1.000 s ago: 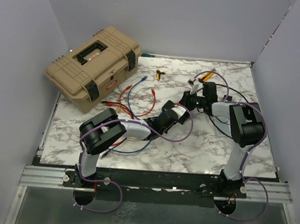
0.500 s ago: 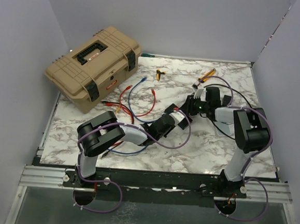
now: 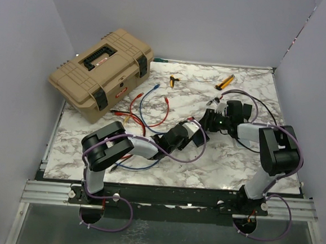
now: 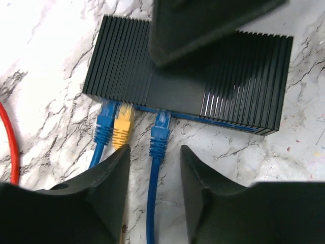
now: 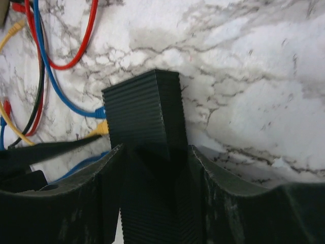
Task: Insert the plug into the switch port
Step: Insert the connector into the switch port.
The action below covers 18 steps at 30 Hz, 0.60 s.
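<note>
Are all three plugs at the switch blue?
No, a yellow plug sits at the black switch between the left blue plug and the right blue plug.

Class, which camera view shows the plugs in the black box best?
The left wrist view: it faces the black box, where two blue plugs and a yellow plug sit in sockets. The right wrist view catches only slivers of blue and yellow beside the box. In the top view they are too small to make out.

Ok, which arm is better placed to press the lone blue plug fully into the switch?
Left. The left gripper, open, straddles the cable just behind the blue plug, facing the switch; the right gripper is open around the switch.
</note>
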{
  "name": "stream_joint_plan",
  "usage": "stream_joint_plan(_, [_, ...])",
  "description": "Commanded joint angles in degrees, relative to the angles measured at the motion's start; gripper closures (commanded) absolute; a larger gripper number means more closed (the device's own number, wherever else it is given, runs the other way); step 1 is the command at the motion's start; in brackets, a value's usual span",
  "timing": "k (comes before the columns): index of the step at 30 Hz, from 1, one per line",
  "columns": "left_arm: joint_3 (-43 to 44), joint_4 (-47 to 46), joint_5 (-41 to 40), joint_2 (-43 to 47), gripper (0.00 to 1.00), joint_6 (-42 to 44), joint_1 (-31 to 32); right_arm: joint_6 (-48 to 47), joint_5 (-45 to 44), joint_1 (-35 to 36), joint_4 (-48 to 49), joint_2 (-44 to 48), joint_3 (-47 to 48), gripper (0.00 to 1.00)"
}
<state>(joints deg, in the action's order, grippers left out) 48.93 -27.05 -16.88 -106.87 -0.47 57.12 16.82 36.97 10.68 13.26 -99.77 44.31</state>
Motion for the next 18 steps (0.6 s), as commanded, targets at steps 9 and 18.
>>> stream_joint_plan(9, [1.50,11.49,-9.71,13.30,0.35,-5.78,-1.03,3.83,-12.12,0.65,-3.97,9.02,-5.40,0.24])
stream_joint_plan(18, [-1.62,20.62,-15.41,23.62,0.28,-14.64,-9.87,4.57,-15.21,0.65,-1.14,13.00,-7.93,0.21])
